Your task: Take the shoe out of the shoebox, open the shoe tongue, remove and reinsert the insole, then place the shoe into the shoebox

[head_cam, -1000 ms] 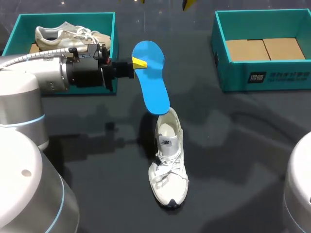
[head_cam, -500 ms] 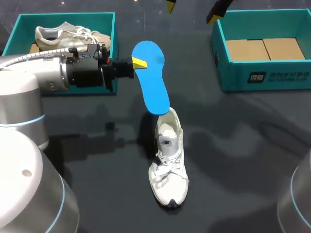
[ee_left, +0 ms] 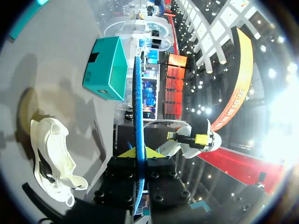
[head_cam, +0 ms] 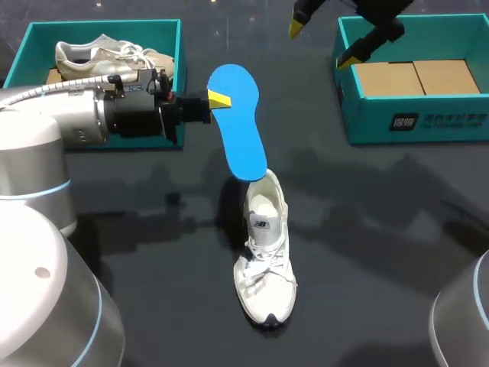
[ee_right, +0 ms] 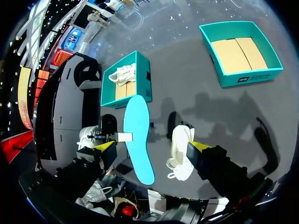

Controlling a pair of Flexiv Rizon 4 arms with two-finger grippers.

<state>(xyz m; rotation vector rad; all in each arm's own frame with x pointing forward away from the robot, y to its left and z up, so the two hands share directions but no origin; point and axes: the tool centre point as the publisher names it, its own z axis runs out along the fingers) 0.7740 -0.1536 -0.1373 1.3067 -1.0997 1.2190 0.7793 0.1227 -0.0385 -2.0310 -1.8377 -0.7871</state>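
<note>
**Above the dark table, insole held over the shoe**

Over the middle of the dark table [head_cam: 382, 229], the left gripper [head_cam: 219, 99] had its yellow-tipped jaws clamped on the flat blue insole [head_cam: 238, 122], gripping it near the wide end. The insole hung slanted, and its narrow end sat at the heel opening of the white lace-up shoe [head_cam: 266, 260]. Whether the two touched could not be told. The shoe stood upright on the table, between the boxes, with its toe toward the robot. In the left wrist view the insole [ee_left: 138, 116] showed edge-on between the fingers. The right gripper [head_cam: 321, 44] hung at the far side, just beside the right teal shoebox [head_cam: 412, 122], its jaws wide apart and holding nothing. That box showed a brown cardboard floor. The left teal shoebox [head_cam: 23, 46] held a pale second shoe [head_cam: 107, 55].
</note>
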